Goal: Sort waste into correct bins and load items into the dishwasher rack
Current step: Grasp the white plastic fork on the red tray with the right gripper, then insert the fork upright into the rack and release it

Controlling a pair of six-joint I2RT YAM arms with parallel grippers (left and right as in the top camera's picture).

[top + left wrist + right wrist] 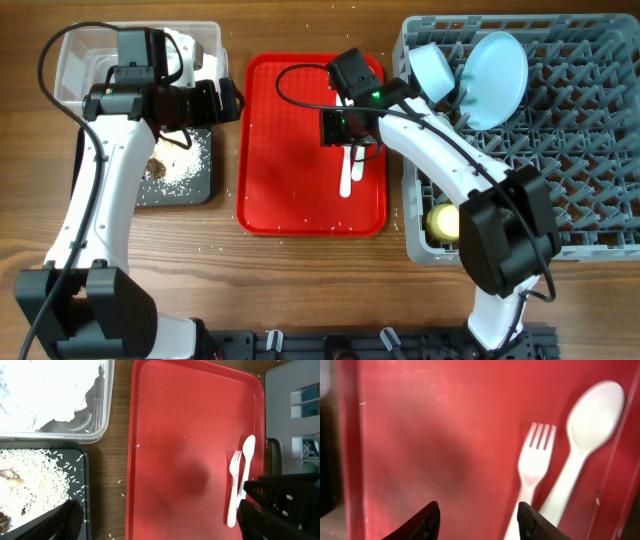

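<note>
A white plastic fork (pixel 532 467) and spoon (pixel 585 430) lie side by side on the flat red serving tray (pixel 290 170), toward its right side. My right gripper (pixel 477 520) hangs low over the tray, open. Its fingers bracket bare red surface, and the fork handle lies just inside the right fingertip (pixel 530 520). My left gripper (pixel 160 527) is wide open and holds nothing, above the gap between the bins and the red tray. The dishwasher rack (pixel 560 150) holds a pale blue plate (pixel 497 75), a bowl (pixel 432 68) and a yellow cup (pixel 443 220).
The clear tub (pixel 80 50) at the back left holds a crumpled white napkin (pixel 45 385). In front of it, the black tray (pixel 185 180) holds rice grains and brown scraps (pixel 157 165). Stray rice grains dot the wooden table around the red tray.
</note>
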